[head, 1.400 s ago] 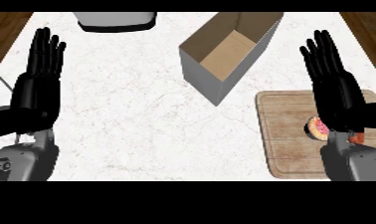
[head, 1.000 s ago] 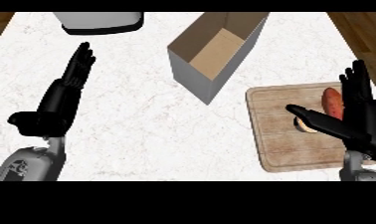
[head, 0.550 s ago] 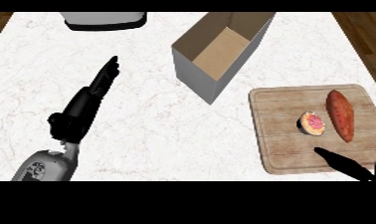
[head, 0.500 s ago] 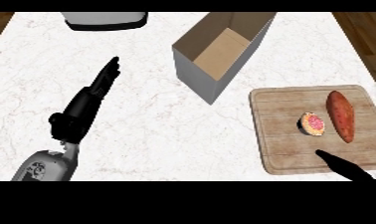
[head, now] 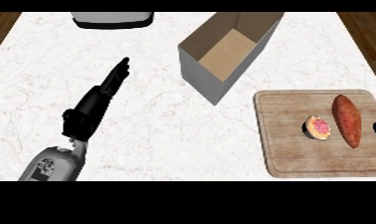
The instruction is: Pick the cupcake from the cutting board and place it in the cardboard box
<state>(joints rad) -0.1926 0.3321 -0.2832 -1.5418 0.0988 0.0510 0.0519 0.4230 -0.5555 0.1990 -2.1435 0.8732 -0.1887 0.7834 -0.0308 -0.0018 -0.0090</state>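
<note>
- The small round cupcake with pink frosting and a dark wrapper (head: 319, 128) lies on the pale wooden cutting board (head: 294, 156) at the lower right of the frame, near the board's centre; nothing holds it.
- A long reddish-orange sweet potato (head: 347, 120) lies just beside the cupcake, on its right. Probable risk: fingers closing around the cupcake catch the sweet potato too, pushing it or nudging the cupcake away from the grasp.
- The board lies close to the frame's right and lower edges. A sideways shove could roll the cupcake across the board toward those edges.
- The open cardboard box with grey outer walls and a brown interior (head: 227, 55) lies at upper centre, set at an angle and well apart from the board. Because the opening is narrow and skewed, a release near a wall could leave the cupcake on the rim or outside the box.
- A dark speck shows at the right edge of the frame beside the board; whether it belongs to the right hand cannot be told, so that hand's state is not known.
- The black left hand (head: 99, 99) rests at the lower left on the white marble counter (head: 154, 133), fingers straight and together, holding nothing.
- A grey-and-black appliance (head: 112, 19) sits at the upper left, well apart from the task.
</note>
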